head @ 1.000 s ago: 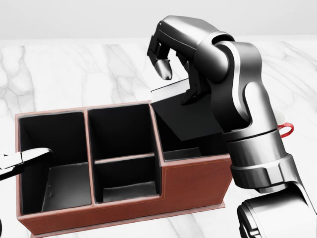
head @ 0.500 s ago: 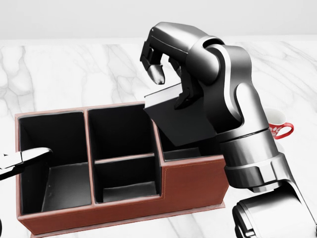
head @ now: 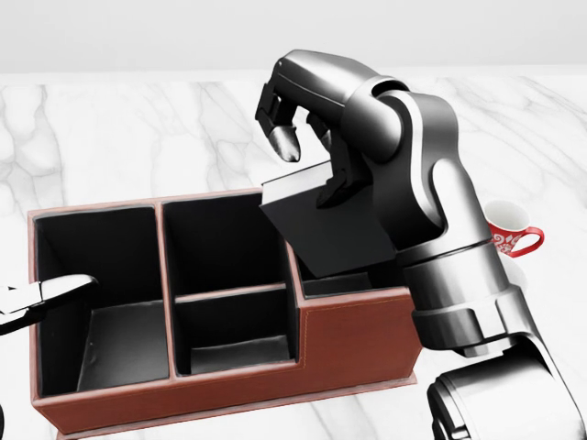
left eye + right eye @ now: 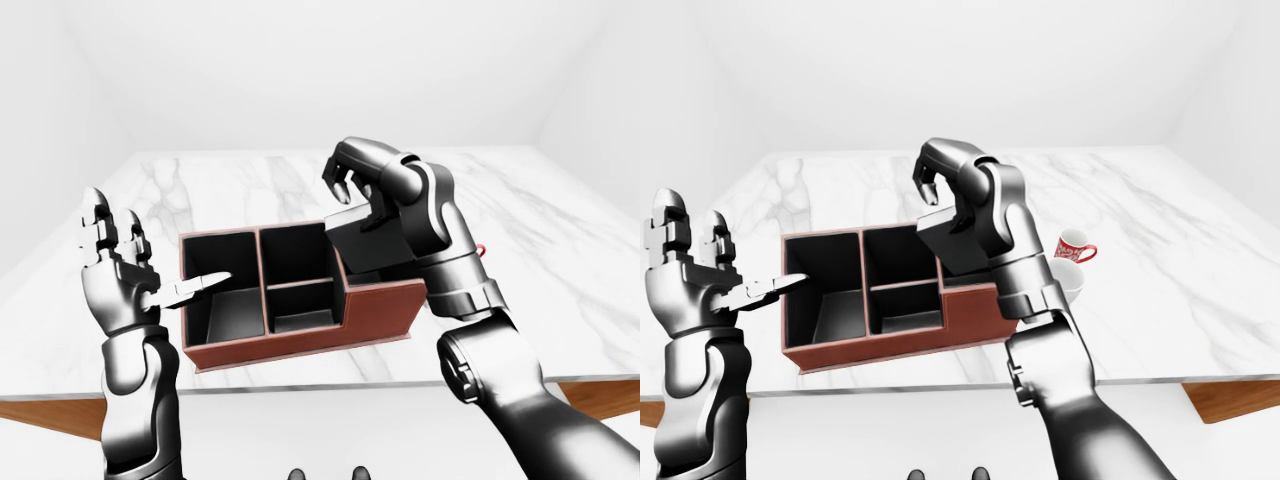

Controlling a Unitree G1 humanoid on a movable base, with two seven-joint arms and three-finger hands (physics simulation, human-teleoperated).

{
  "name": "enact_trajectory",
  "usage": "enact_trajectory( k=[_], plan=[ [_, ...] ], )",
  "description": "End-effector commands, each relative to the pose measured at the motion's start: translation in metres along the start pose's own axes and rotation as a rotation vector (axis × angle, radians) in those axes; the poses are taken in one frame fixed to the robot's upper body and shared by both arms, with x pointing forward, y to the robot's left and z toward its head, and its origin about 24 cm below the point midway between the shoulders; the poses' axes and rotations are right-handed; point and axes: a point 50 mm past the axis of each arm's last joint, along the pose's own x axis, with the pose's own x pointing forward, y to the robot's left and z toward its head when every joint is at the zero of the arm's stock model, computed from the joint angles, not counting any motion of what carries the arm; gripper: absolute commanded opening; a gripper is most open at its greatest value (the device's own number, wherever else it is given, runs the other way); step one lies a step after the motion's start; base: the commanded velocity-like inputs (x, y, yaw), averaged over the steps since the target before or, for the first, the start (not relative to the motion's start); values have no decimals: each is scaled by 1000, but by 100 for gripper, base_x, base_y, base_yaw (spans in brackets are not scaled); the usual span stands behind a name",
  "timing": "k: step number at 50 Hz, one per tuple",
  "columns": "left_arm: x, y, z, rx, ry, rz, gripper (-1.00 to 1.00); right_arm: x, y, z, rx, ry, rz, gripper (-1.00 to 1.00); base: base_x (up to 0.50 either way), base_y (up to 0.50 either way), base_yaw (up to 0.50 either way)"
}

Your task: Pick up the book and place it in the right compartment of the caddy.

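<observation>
Taking the caddy (image 3: 353, 344) as our landmark, we see it as a brown box with black compartments standing on the marble table (image 4: 560, 250). Nearest us, to the caddy's left in the left-eye view, our left hand (image 4: 118, 268) is raised upright with its fingers spread wide and holding nothing; one finger points over the caddy's left wall toward its left compartment. Over the caddy's right end, the black book (image 3: 321, 225) hangs tilted, its lower part dipping into the right compartment and its upper corner leaning across the divider toward the middle compartments. Our right hand (image 3: 303, 119) arches over the book's upper edge: one finger presses down against the book's top face, while a curled fingertip (image 3: 285, 144) hovers above the book's upper left corner, apart from it. We cannot tell whether the fingers close fully round the book. Beyond the caddy's right end, behind our forearm, a red-and-white mug (image 3: 512, 231) stands on the table.
</observation>
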Motion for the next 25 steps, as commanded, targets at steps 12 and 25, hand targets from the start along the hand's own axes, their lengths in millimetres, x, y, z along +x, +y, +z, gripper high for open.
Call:
enact_trajectory(
  k=[12, 25],
  plan=[
    [0, -1, 1, 0, -4, -1, 100, -1, 5, -17, 53, 27, -29, -100, 0, 0, 0],
    [0, -1, 0, 0, 0, -1, 100, -1, 12, -26, 77, 47, -27, -100, 0, 0, 0]
  ],
)
